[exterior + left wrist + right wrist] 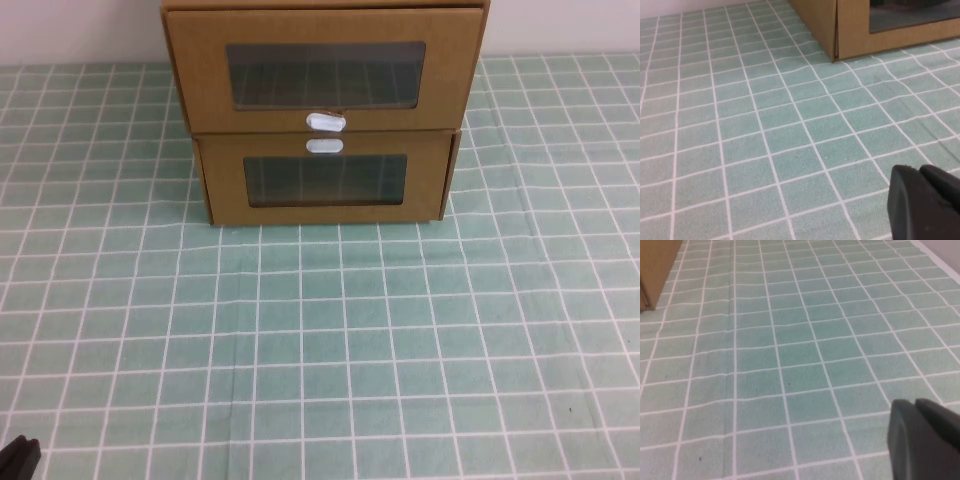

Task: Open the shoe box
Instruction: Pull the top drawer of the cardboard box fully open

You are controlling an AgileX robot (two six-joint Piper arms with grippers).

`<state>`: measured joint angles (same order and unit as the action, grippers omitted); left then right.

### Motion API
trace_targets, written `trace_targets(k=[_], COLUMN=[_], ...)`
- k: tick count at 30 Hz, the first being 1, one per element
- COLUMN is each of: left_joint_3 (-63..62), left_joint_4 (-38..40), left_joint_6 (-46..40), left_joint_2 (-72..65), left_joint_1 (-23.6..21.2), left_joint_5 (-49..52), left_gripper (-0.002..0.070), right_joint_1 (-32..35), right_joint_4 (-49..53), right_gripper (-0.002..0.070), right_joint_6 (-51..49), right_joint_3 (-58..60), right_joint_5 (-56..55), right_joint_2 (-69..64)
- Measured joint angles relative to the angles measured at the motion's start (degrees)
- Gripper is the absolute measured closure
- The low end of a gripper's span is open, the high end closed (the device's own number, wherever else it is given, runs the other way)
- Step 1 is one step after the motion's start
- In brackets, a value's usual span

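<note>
Left hand (920,172), fingers pressed together and gripping nothing, hangs at the near left corner of the green-checked worktop (320,340). Right hand (917,405), closed the same way, is over the worktop's right side, well apart from the boxes. Two cardboard shoe boxes stand stacked at the far middle, upper box (200,70) on lower box (225,185), both fronts shut. Each carries one clear window and one white pull tab: upper tab (325,122), lower tab (324,146). Contents cannot be made out.

shoe box (325,110): far centre on table (320,350) | left claw (18,457): near-left corner | right claw (920,412): seemingly near-right
</note>
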<state>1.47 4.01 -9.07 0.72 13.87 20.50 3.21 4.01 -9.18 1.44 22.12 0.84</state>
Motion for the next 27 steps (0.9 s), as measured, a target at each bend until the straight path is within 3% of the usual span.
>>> trace_targets(k=[5, 9, 21, 27], left_joint_3=[0.00, 0.00, 0.02, 0.02], left_joint_4=[0.00, 0.00, 0.00, 0.10], left_joint_6=[0.00, 0.00, 0.00, 0.00], left_joint_2=[0.00, 0.00, 0.00, 0.00], left_joint_1=[0.00, 0.00, 0.00, 0.00], left_joint_5=[-0.89, -5.25, -38.42, -45.20], left_gripper=[0.0680, 0.0680, 0.0680, 0.0680], right_joint_1=[0.00, 0.00, 0.00, 0.00], right_joint_4=[0.00, 0.00, 0.84, -0.29], right_gripper=[0.0689, 0.0689, 0.0689, 0.0689], right_joint_6=[0.00, 0.00, 0.00, 0.00], right_joint_3=[0.00, 0.10, 0.10, 0.10], right_joint_5=[-1.08, -8.61, -44.44, -54.74], right_joint_2=[0.00, 0.00, 0.00, 0.00])
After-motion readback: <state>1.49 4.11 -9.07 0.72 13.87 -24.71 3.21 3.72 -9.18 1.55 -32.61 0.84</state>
